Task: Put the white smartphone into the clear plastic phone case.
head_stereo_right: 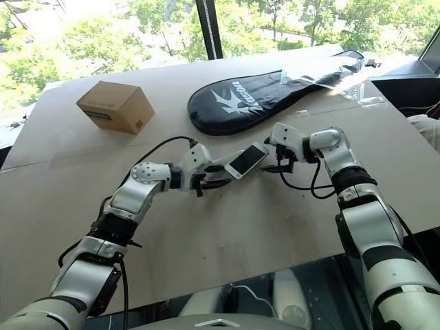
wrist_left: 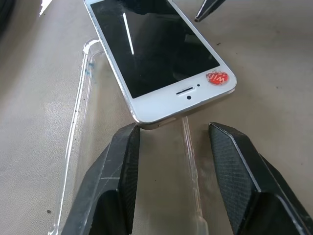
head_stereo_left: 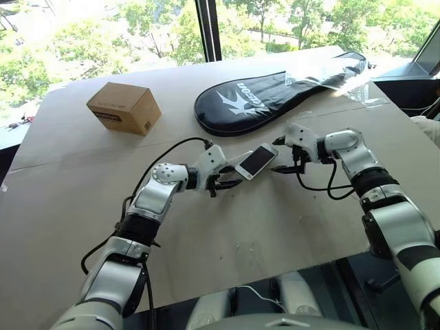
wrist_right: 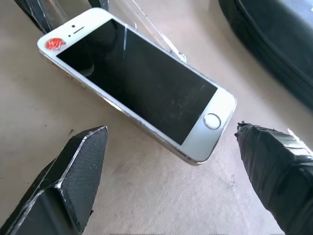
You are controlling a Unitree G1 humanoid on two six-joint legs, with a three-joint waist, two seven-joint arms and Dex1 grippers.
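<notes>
Phone (wrist_left: 161, 54) sits screen-up on the table (head_stereo_left: 261, 234), mid-table between the two grippers, partly over the case (wrist_left: 83, 122). One long rail of the case shows beside the phone, another runs out from under its earpiece end, so the phone reads as laid across the shell, not seated in it.

Left gripper (wrist_left: 173, 166): fingers spread, nothing pinched. One finger is at the phone's corner at the earpiece end; can't tell if it touches. Right gripper (wrist_right: 168, 181): spread wide, straddling the home-button end, clear of it, holding nothing.

Handling, my read:
- Phone: rigid, dense for its size, glass face slick and breakable. Grip the white frame along the long edges, never flat on the glass. Red sticker near the earpiece marks that end.
- Case: thin clear shell, light, flexes at the rim, will skate on the table if pushed. Hard to see; rails are the only good cue.
- Seating probably needs the case pinned by a rim or corner while the phone is pressed in one end first.
- Risk: pushing the phone drags the case along with it.
</notes>
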